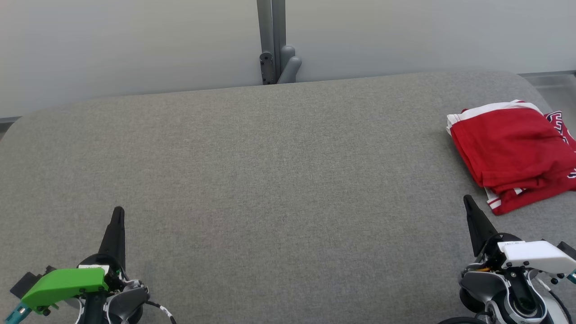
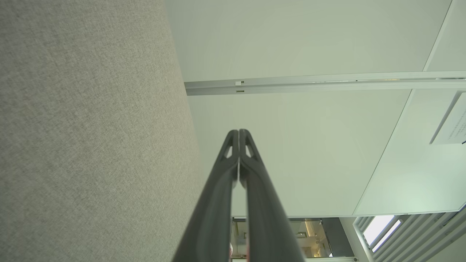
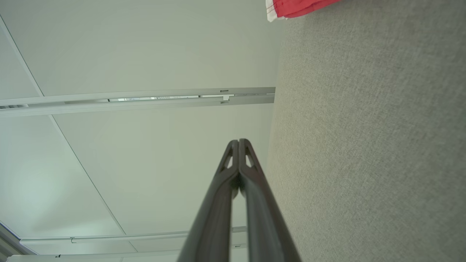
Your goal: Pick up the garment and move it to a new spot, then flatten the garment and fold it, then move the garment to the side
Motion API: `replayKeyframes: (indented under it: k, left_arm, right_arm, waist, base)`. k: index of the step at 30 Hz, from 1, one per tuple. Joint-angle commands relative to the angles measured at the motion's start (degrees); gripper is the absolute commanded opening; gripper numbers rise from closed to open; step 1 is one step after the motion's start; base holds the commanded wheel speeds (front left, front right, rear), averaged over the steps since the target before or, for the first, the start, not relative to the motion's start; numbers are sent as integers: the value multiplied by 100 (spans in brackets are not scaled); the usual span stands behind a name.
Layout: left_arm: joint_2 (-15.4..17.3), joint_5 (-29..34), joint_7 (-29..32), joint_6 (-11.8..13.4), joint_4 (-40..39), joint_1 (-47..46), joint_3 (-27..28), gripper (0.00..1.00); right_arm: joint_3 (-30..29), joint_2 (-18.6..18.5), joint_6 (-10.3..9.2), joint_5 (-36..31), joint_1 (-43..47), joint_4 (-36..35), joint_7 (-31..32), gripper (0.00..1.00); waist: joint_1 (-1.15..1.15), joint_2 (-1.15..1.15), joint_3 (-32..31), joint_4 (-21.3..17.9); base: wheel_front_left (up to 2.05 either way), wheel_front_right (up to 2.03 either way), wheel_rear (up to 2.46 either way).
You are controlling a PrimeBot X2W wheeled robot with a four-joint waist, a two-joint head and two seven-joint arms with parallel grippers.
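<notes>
Garment [image 1: 513,153] (red, folded) lies near the right pincer [image 1: 468,199], clenched empty like the left pincer [image 1: 118,210].

On the table [image 1: 270,180], at the right edge of the frame: garment [image 1: 513,153]. At lower left: left gripper [image 1: 119,211], over the table. At lower right: right gripper [image 1: 467,199], just below the garment, not touching it. Behind the table, at top centre: post [image 1: 271,40] before the wall [image 1: 135,45].

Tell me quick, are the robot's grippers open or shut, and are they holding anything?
Left gripper: closed, holding nothing.
Right gripper: closed, holding nothing; the red garment is not in its grip.
</notes>
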Motion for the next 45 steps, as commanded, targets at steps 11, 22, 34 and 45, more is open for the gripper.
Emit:
replayKeyframes:
  k: [11, 22, 34, 45]
  left_arm:
    - [6, -12, 0, -18, -14, -65, 7, 0]
    - [6, -13, -1, -18, -14, -65, 6, 0]
    - [7, -14, -2, -19, -15, -65, 5, 0]
    - [7, -14, -3, -19, -15, -65, 4, 0]
  right_arm:
    - [7, -23, 2, 41, -55, -28, 28, 0]
    - [7, -23, 2, 41, -55, -27, 28, 0]
    - [8, -23, 2, 41, -55, -27, 27, 0]
    - [8, -23, 2, 41, -55, -27, 27, 0]
  waist:
    - [0, 0, 0, 0]
    - [0, 0, 0, 0]
    - [0, 0, 0, 0]
    - [0, 0, 0, 0]
  base:
    - [0, 0, 0]
    - [0, 0, 0]
    - [0, 0, 0]
    - [0, 0, 0]
